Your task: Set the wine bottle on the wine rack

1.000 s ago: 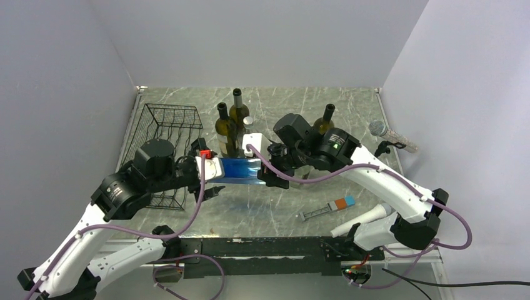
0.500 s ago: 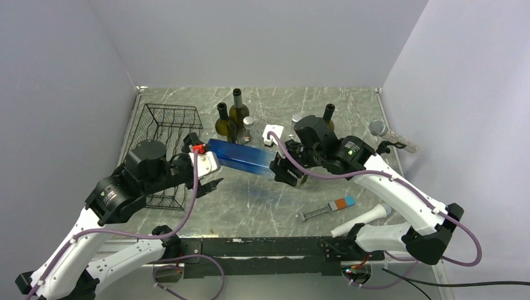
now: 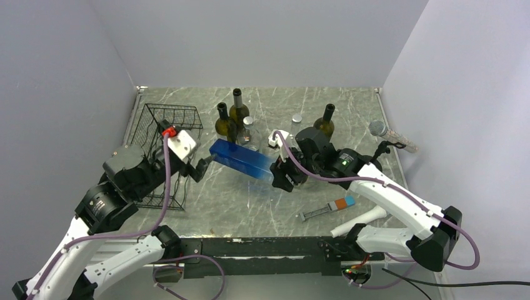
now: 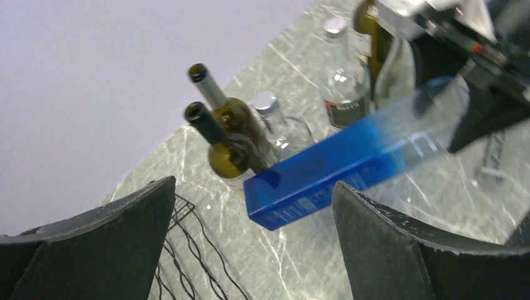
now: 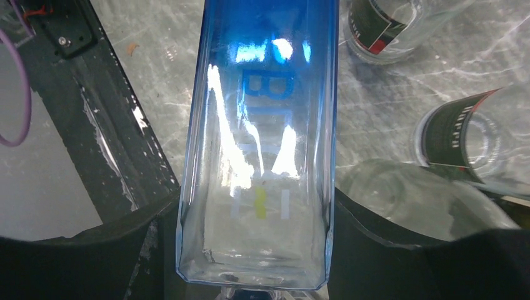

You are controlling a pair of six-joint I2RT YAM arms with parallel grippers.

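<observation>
While the right jaws clamp the clear end of the blue, square-sided wine bottle [image 3: 240, 160], it hangs nearly level above the marble tabletop [image 3: 250, 212], its blue base pointing to ten o'clock toward the wine rack [image 3: 164, 122]. The left jaws gape wide and hold nothing, just short of that base, at the rack's three o'clock side. Two dark green bottles [image 3: 228, 122] stand at its twelve o'clock.
</observation>
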